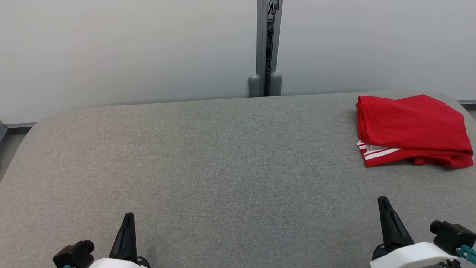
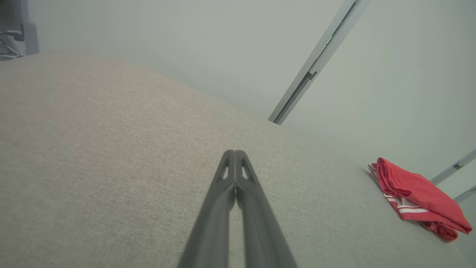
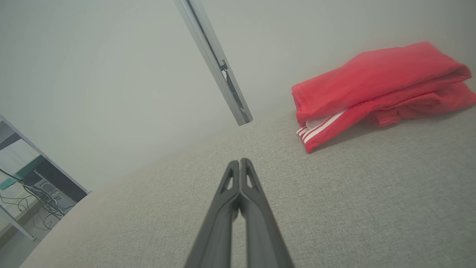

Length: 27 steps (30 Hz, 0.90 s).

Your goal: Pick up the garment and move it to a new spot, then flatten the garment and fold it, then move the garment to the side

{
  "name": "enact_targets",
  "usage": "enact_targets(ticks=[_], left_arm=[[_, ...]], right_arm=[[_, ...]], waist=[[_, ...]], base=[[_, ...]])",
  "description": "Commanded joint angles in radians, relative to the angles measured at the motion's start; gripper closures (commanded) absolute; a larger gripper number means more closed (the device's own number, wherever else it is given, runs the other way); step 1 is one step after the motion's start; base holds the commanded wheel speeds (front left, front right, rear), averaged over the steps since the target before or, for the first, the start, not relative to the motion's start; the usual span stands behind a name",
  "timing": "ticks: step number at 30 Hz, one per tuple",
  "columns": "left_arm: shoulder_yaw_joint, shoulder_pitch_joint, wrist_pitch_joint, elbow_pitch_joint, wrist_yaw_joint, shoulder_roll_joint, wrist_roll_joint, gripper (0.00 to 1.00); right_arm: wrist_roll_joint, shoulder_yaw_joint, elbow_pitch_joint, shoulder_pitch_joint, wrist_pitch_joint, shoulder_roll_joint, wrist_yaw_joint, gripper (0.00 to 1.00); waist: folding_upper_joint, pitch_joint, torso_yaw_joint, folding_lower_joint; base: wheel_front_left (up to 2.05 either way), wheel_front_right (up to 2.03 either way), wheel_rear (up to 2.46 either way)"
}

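The red garment [image 1: 412, 130] lies folded on the grey table [image 1: 223, 167], ahead of the right gripper [image 1: 383, 204] and slightly to its right, well apart from the tips. From the left gripper [image 1: 128, 220] it lies far off to the right, so the right arm is clearly the nearer. The bundle's long axis runs crosswise to the right gripper's fingers, with the white-striped edge at the near corner facing them. Both grippers have their fingers pressed together, holding nothing, and hover above bare cloth. The garment's far right edge runs to the frame border in the head view. Its inner layers are hidden, so its type cannot be told.
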Motion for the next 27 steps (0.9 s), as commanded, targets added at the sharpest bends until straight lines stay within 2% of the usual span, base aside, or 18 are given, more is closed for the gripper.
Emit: enact_targets(ticks=[1, 27], left_arm=[[0.01, -0.04, 0.008, -0.01, -0.011, 0.003, -0.043, 1.0], [0.051, -0.107, 0.091, 0.011, -0.046, 0.005, -0.378, 1.0]], right_arm=[[0.047, -0.012, -0.008, -0.037, 0.011, -0.01, 0.0, 1.0], [0.41, -0.076, 0.014, -0.079, 0.1, -0.02, 0.0, 1.0]], waist=[[0.0, 0.001, 0.0, 0.0], [0.0, 0.011, 0.005, 0.0]], base=[[0.0, 0.0, 0.0], [0.0, 0.0, 0.0]])
